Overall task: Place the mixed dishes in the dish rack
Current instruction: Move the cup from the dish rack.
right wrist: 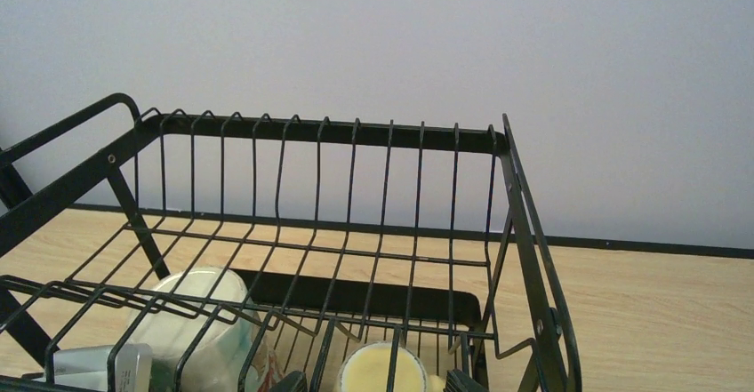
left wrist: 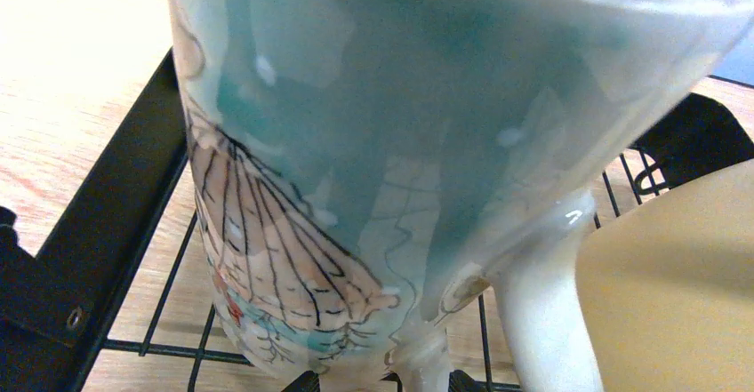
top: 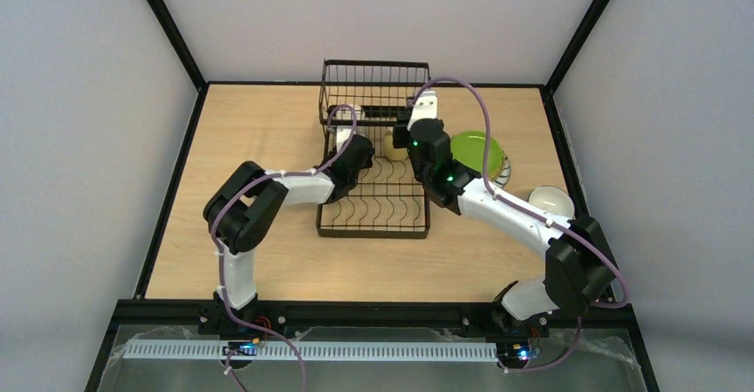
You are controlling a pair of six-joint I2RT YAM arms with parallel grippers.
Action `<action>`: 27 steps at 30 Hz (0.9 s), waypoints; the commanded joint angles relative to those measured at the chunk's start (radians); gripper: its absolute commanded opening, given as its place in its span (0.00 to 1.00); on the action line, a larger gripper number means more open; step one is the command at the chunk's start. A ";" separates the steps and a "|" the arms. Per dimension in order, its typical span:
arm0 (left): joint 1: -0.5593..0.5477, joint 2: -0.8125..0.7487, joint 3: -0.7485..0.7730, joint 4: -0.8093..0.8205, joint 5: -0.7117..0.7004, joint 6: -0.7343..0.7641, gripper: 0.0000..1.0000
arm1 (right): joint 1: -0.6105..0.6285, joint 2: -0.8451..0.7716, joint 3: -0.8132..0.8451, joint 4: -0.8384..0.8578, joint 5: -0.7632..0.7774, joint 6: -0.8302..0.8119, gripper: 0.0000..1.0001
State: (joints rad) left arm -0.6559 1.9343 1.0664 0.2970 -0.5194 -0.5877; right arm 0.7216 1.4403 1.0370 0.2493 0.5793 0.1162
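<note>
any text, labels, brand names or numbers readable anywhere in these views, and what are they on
No legible words, numbers or brand marks in any view.
patterned mug: drawn line art only, no lettering seen.
white block beside that mug, at the bottom left of the right wrist view: small dark marks, too small to read.

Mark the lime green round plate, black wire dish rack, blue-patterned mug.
lime green round plate (top: 471, 152), top view, face
black wire dish rack (top: 373, 233), top view, near rim
blue-patterned mug (left wrist: 373, 143), left wrist view, wall
</note>
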 commanded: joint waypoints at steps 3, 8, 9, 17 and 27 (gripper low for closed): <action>0.026 0.059 0.099 -0.005 0.053 0.009 0.82 | -0.032 0.024 -0.022 0.058 0.051 -0.010 0.89; 0.026 0.078 0.120 -0.027 0.075 -0.017 0.82 | -0.033 0.013 -0.028 0.069 0.050 -0.035 0.89; 0.025 0.075 0.117 -0.032 0.078 -0.028 0.82 | -0.033 0.007 -0.029 0.066 0.049 -0.040 0.89; -0.026 0.014 0.046 -0.050 0.068 -0.087 0.81 | -0.031 -0.086 -0.077 0.011 -0.005 -0.073 0.89; -0.102 -0.110 -0.102 -0.043 0.021 -0.144 0.81 | 0.008 -0.110 -0.206 -0.051 -0.105 -0.178 0.86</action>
State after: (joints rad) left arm -0.7380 1.8885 1.0191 0.2306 -0.4603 -0.7010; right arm 0.7109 1.3270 0.8890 0.2489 0.5285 -0.0158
